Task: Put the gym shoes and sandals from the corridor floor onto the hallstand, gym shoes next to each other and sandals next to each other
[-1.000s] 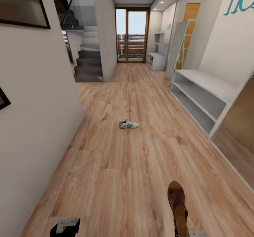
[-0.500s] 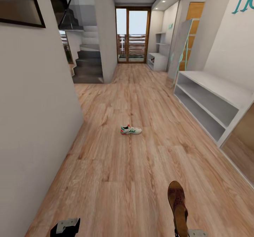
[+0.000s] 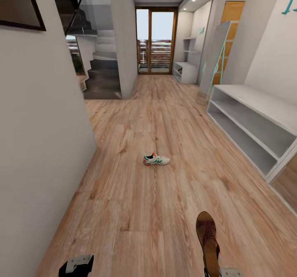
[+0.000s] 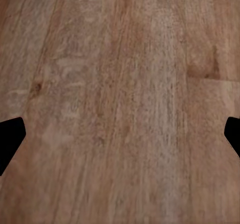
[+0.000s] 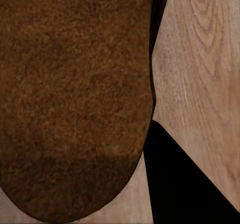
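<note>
One sandal (image 3: 207, 240) is pinched by the right end effector (image 5: 150, 149) (left end effector (image 4: 120, 134) spread), gym shoe (image 3: 156, 159) ahead.

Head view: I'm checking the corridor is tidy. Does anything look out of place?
Yes. One gym shoe lies alone in the middle of the wood floor, away from the white shoe rack by the right wall. A brown sandal is at the right gripper, not on the rack.

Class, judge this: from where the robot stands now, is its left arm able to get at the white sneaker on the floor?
Probably not. The sneaker lies well ahead on the wood floor, far from the left gripper, whose open jaws have only planks below. Nothing blocks the way; the robot would need to roll closer.
</note>
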Motion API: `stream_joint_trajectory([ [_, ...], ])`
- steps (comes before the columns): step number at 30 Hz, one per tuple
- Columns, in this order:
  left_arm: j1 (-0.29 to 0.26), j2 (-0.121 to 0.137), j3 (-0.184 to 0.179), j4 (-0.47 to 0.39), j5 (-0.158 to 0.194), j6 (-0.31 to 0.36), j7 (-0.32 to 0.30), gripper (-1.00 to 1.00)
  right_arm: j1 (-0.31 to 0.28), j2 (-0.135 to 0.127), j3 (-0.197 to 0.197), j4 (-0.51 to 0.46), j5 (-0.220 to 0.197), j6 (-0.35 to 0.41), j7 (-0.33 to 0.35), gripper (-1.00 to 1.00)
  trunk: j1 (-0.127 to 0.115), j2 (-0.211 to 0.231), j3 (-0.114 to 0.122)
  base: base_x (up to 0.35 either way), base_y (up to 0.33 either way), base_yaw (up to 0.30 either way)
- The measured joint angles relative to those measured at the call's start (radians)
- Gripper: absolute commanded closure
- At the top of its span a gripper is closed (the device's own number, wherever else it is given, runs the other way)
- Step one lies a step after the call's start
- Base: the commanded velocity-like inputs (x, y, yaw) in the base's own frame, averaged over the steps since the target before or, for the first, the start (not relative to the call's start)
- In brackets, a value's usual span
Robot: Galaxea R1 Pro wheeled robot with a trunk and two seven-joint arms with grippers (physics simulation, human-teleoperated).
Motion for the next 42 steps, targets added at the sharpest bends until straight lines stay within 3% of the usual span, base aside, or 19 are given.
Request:
stream_joint_trajectory([
  [18,0.0,-0.001,-0.001,0.001,0.0,0.0,0.0,-1.0,0.0,0.0,-0.001,-0.013,-0.001,-0.002,-0.001,1.0,0.0,0.0,0.0,0.337,0.086,0.0],
  [26,0.0,-0.003,-0.003,0.001,-0.002,0.0,-0.001,-1.0,0.0,0.0,0.0,-0.105,-0.002,-0.004,0.004,1.0,0.0,0.0,0.0,0.337,0.034,0.0],
  [42,0.0,-0.003,-0.002,0.001,-0.003,0.0,-0.001,-1.0,0.0,0.0,-0.001,-0.114,-0.004,-0.003,-0.001,1.0,0.0,0.0,0.0,0.337,0.001,0.0],
])
